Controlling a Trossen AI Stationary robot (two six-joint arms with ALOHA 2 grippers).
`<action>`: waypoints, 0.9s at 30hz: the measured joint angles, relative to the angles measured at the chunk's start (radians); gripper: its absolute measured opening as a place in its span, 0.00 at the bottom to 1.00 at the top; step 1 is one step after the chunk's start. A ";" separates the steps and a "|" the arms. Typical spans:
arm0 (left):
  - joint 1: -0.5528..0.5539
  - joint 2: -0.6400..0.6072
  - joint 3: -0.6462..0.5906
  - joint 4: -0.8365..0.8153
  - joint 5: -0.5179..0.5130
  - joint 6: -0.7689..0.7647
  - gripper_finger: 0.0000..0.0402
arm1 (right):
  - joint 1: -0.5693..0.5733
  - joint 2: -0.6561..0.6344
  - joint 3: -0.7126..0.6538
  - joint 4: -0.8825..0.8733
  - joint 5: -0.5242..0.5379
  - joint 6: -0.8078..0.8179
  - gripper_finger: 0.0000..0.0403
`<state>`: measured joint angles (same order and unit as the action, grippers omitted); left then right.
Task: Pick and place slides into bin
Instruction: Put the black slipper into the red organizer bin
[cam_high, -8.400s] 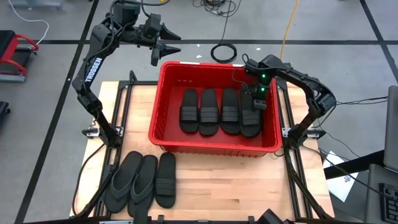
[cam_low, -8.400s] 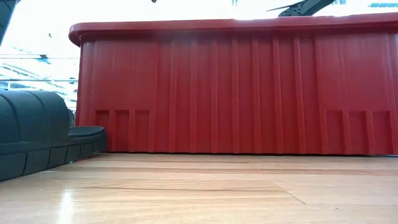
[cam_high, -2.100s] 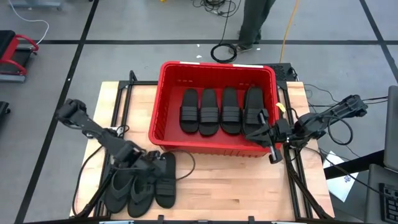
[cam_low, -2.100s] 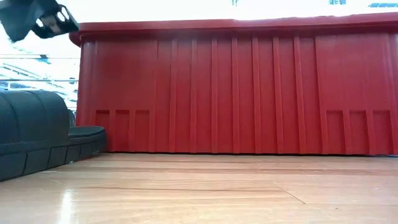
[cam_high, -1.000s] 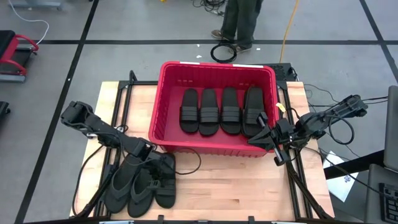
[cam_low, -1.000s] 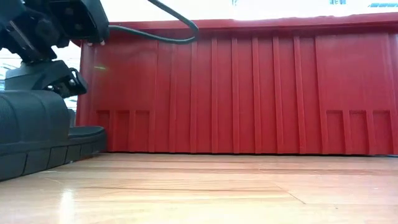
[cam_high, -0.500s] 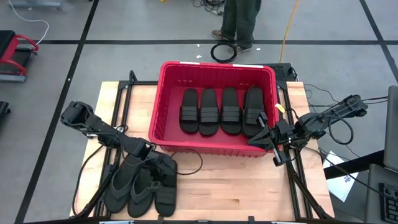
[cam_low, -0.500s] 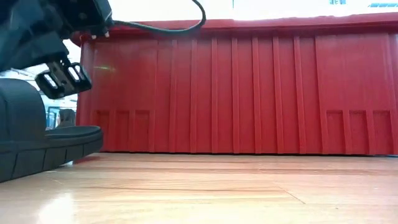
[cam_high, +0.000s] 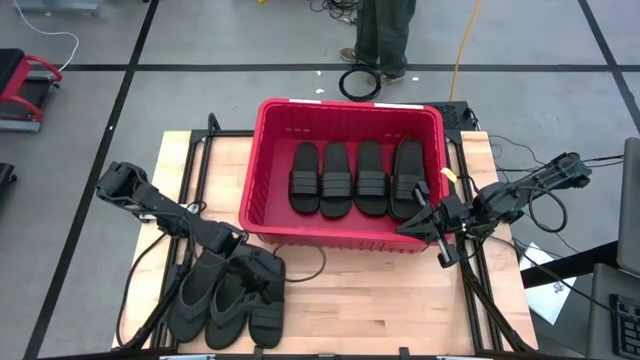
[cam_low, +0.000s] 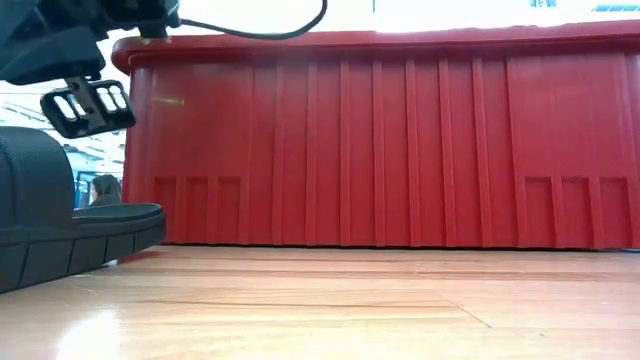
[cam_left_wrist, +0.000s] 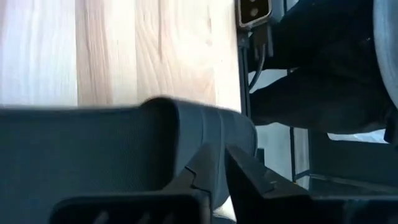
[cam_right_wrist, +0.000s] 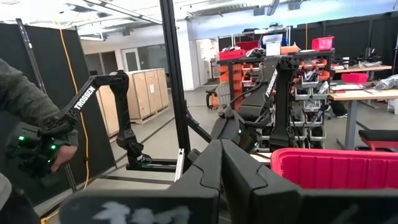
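Fingers of the left end effector (cam_high: 252, 270) sit pinched together at a slide (cam_high: 262, 292) on the counter (cam_high: 400, 300), three remaining there, four inside the bin (cam_high: 262, 160). Thin grip could slip mid-lift. Right end effector (cam_high: 418, 222), closed, waits beside the bin.

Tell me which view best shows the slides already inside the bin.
The high view: looking straight down, it shows four slides side by side in the bin. The low view gives only the bin's outer wall; the right wrist view catches a bit of rim; the left wrist view shows none.
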<state>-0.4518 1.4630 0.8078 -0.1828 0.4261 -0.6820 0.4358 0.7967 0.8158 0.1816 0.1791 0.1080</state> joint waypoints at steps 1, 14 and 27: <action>-0.003 0.000 0.000 -0.007 0.000 -0.012 0.11 | 0.000 0.000 0.000 0.000 0.000 0.000 0.00; -0.015 0.045 0.000 -0.084 -0.017 -0.099 0.58 | 0.000 0.000 0.000 -0.003 -0.001 0.041 0.00; -0.087 0.211 0.004 0.073 0.018 -0.112 0.67 | 0.000 0.000 0.000 -0.034 -0.001 0.041 0.00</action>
<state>-0.5388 1.6741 0.8113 -0.1097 0.4436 -0.7942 0.4355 0.7971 0.8158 0.1474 0.1778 0.1490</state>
